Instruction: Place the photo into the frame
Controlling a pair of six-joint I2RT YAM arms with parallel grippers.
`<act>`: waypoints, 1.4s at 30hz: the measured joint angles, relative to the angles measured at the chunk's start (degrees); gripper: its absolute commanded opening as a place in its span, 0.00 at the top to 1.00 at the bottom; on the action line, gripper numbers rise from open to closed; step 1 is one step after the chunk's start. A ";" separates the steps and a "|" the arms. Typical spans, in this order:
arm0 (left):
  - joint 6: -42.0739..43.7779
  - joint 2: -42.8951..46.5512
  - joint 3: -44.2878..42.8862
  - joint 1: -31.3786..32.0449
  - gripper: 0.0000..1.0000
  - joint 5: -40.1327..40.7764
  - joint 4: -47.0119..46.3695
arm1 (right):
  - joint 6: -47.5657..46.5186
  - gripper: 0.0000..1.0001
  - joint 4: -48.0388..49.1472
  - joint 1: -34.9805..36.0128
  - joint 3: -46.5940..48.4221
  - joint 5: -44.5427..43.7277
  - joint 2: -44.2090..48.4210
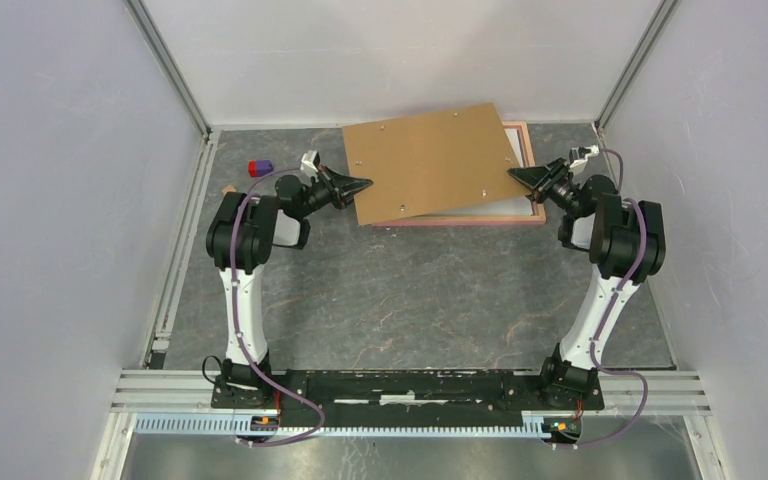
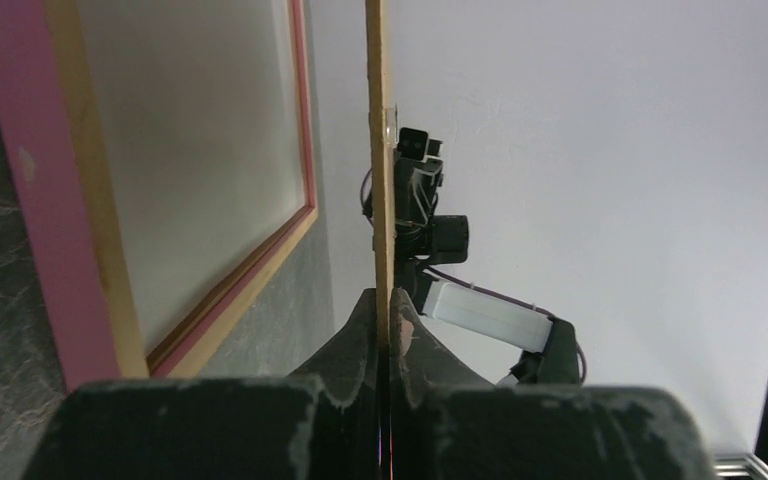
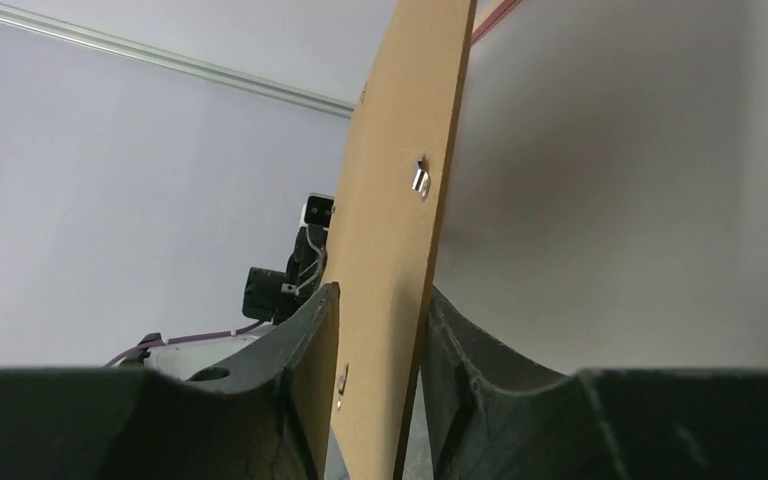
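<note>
The frame [image 1: 470,220] lies under the backing board [image 1: 430,165], not between any jaws.

Dark grey marbled tabletop [image 1: 410,290] occupies the centre. 3 plain pale walls bound it: left wall [image 1: 60,200], back wall [image 1: 400,50], right wall [image 1: 740,200]. Aluminium posts [image 1: 170,65] stand at both upper corners. Aluminium rails [image 1: 160,388] cross the bottom. A metal track [image 1: 178,270] lines the tabletop's left edge. Lighting even, shadows soft.
</note>
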State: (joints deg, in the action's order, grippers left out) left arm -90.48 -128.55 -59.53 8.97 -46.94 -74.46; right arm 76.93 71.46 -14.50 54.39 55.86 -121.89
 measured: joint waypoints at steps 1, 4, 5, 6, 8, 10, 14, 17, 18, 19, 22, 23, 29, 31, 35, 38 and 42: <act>0.83 0.02 -0.09 0.00 0.98 -0.04 0.98 | -0.44 0.68 -0.48 -0.09 0.00 0.13 0.00; 3.89 0.26 -0.26 0.00 0.98 -0.13 4.63 | -2.54 0.84 -3.37 -0.20 0.00 0.17 0.00; 4.79 0.55 -0.35 0.00 0.98 -0.11 6.40 | -3.30 0.89 -4.92 -0.24 0.00 0.11 0.00; 5.92 0.87 -0.50 0.00 0.97 -0.09 8.13 | -4.07 0.95 -6.03 -0.28 0.00 0.02 0.00; 8.74 1.75 -0.94 0.00 0.94 0.04 11.63 | -4.07 1.00 -8.07 -0.33 0.00 -0.17 0.00; 11.13 2.40 -1.62 0.02 0.82 0.17 14.21 | -3.43 1.00 -9.29 -0.39 0.00 -0.33 0.00; 14.93 2.75 -3.76 0.59 0.61 0.79 19.02 | -1.64 1.00 -8.17 -1.29 -0.35 -0.70 -0.11; 16.65 2.67 -5.14 1.62 0.58 1.57 22.43 | 0.28 1.00 -4.57 -2.49 -1.36 -0.85 -0.37; 17.31 2.58 -5.88 2.03 0.57 1.88 23.45 | 0.68 1.00 -3.69 -2.95 -1.55 -0.79 -0.63; 17.88 2.56 -6.69 2.38 0.55 2.05 24.50 | 1.14 1.00 -2.89 -3.48 -1.64 -0.72 -1.01; 20.11 2.56 -9.84 3.72 0.49 3.54 28.74 | 2.03 1.00 -1.68 -4.96 -1.79 -0.74 -1.97; 21.07 2.56 -10.91 4.07 0.49 4.09 30.32 | 2.21 1.00 -1.66 -5.25 -1.81 -0.83 -1.97; 25.66 2.56 -14.03 5.01 0.36 8.55 39.17 | 1.46 1.00 -1.70 -5.60 -1.73 -1.51 -2.08; 27.74 2.56 -14.43 4.98 0.34 10.45 43.17 | 0.87 1.00 -1.70 -5.60 -1.70 -1.90 -2.38; 30.60 2.49 -16.41 4.92 0.34 13.05 49.11 | -0.09 1.00 -2.08 -5.60 -1.70 -3.28 -3.30; 32.37 2.47 -17.90 4.92 0.32 14.14 51.78 | -0.37 1.00 -2.21 -5.60 -1.70 -4.42 -3.76; 35.21 2.49 -18.97 4.92 0.28 15.67 55.04 | -1.84 1.00 -3.56 -5.31 -1.70 -5.95 -3.78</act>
State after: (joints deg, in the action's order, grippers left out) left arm -55.27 -126.06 -78.50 13.89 -31.27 -19.42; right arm 75.09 67.90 -19.81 52.69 49.91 -125.67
